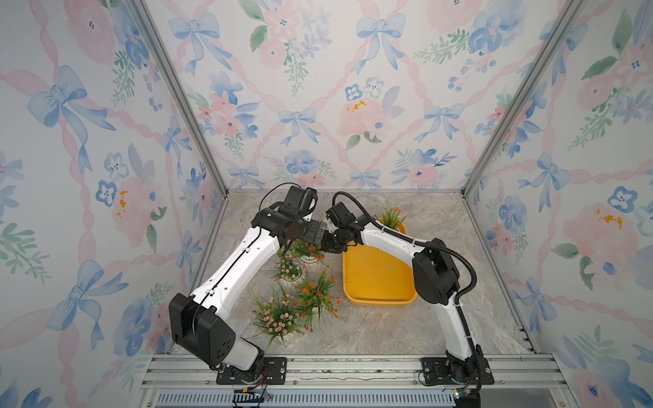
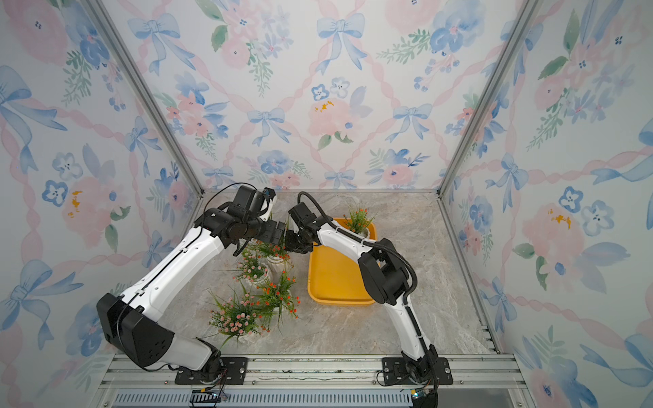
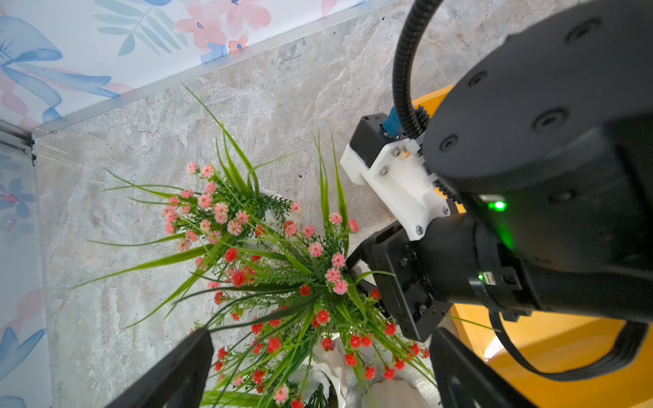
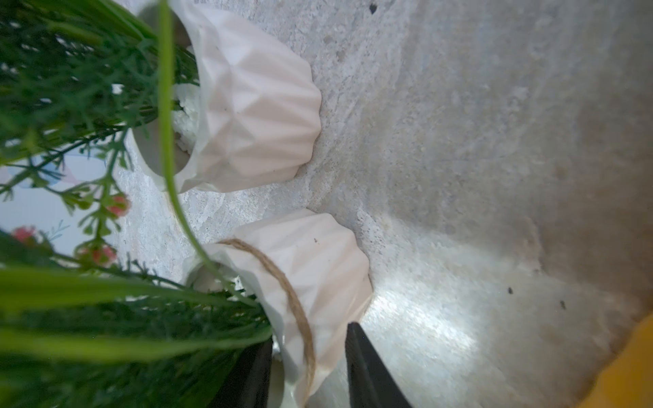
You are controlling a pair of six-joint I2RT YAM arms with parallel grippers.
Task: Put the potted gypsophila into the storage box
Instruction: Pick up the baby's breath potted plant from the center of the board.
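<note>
Your right gripper [image 4: 309, 335] straddles the pot [image 4: 318, 268] rim, jaws narrow, grip unclear; pot sits on table [image 1: 388, 328] just beside box [image 1: 378, 282] edge. Box floor mostly bare, one plant [image 1: 392, 217] in far corner; your left gripper [image 3: 319, 335] wide above flowers [image 3: 275, 282]

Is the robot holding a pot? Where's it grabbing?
The right gripper straddles the twine-wrapped white pot at its rim, one finger inside, one outside; whether it grips cannot be told. The left gripper holds nothing.

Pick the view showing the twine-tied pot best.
Right wrist view: the pot sits close up, twine and facets clear, between the right hand's fingers. Both top views show only a white rim under flowers; the left wrist view, white slivers beneath blooms.
</note>
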